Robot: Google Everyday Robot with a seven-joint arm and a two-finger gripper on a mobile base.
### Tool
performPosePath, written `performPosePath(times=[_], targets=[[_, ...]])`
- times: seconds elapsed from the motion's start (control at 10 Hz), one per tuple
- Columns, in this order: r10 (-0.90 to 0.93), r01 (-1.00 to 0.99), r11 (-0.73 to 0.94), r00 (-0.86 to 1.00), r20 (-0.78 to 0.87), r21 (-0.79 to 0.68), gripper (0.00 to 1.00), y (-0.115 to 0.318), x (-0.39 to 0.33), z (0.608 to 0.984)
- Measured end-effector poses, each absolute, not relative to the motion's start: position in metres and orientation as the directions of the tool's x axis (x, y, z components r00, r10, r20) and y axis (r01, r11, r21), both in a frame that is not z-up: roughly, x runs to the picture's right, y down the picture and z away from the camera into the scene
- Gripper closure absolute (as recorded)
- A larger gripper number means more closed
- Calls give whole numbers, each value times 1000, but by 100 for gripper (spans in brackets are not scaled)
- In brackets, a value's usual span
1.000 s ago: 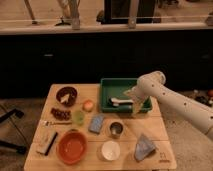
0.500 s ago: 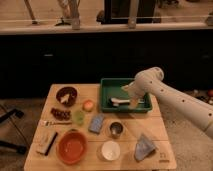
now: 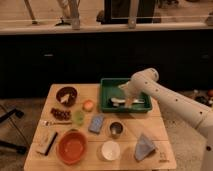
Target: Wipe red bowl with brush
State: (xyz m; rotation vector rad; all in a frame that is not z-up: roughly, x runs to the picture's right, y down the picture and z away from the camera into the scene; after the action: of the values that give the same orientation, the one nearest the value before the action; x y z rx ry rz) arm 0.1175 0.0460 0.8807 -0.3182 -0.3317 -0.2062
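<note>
The red bowl [image 3: 72, 146] sits at the front left of the wooden table [image 3: 125, 160], empty and upright. A dark flat brush-like tool [image 3: 48, 143] lies just left of it. A long pale object [image 3: 123, 101], possibly a brush, lies inside the green tray [image 3: 106, 88] at the back right. My gripper [image 3: 124, 93] hangs over the middle of the tray, just above that pale object, on the white arm [image 3: 170, 97] that comes in from the right. The gripper is far from the red bowl.
On the table are a dark brown bowl [image 3: 66, 95], an orange fruit [image 3: 88, 105], a green item [image 3: 78, 116], a blue sponge [image 3: 96, 123], a metal cup [image 3: 116, 129], a white bowl [image 3: 110, 150] and a grey-blue cloth [image 3: 145, 146]. A dark counter runs behind.
The arm has swung left and the gripper has moved over the middle of the green tray, closer to the pale object. Nothing on the table has moved.
</note>
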Motion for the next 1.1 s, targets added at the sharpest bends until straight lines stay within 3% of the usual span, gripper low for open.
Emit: performPosePath(times=[1.1], targets=[[-40,191,839,955,293,-509,20,39,146,929]])
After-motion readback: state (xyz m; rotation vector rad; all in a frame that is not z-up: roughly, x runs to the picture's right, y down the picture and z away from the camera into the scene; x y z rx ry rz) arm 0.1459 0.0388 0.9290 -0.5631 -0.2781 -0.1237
